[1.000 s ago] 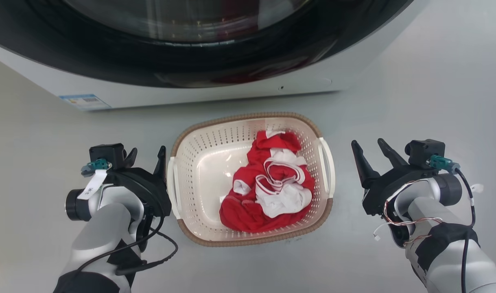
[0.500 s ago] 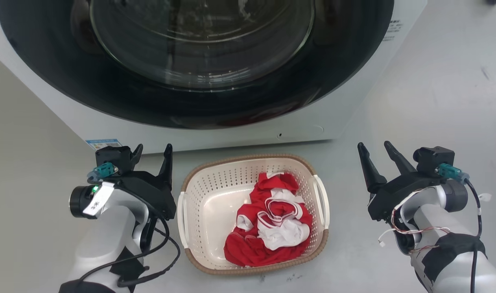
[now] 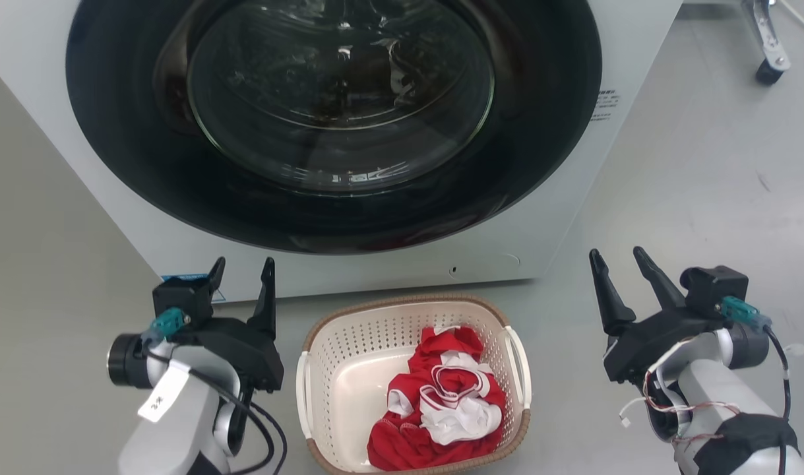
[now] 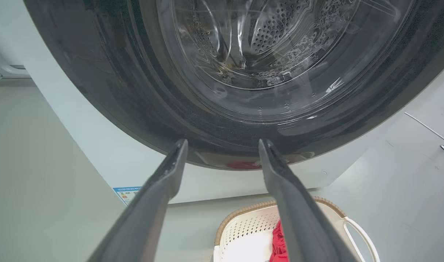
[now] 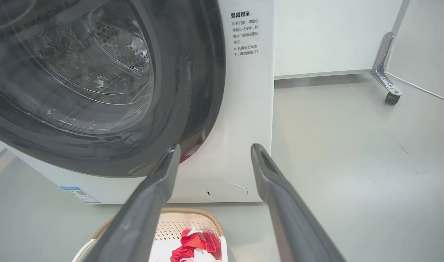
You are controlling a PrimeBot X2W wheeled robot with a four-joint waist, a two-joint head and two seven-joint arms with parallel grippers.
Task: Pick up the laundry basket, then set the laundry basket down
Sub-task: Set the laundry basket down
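The left gripper [image 3: 242, 264] is held with its two fingers spread apart and nothing between them. The right gripper [image 3: 617, 257] is likewise held parted and empty. Neither is touching the laundry basket [image 3: 395, 302].

The basket is set on the grey floor [image 3: 705, 198], between the two arms and just before the washing machine [image 3: 553, 218], with a red and white garment [image 3: 448, 402] heaped inside.

Over the last second the head view has been tilted upward, so more of the machine's glass door [image 3: 339, 92] is taken in and the basket is shown lower. A second ago the left fingers were seen just beside the white left handle [image 3: 303, 389]; they are now raised clear of it. In both wrist views the fingers are aimed at the machine.

From this it is judged that no hold is in place. It cannot be told whether the set-down is complete or the lift has not yet begun.
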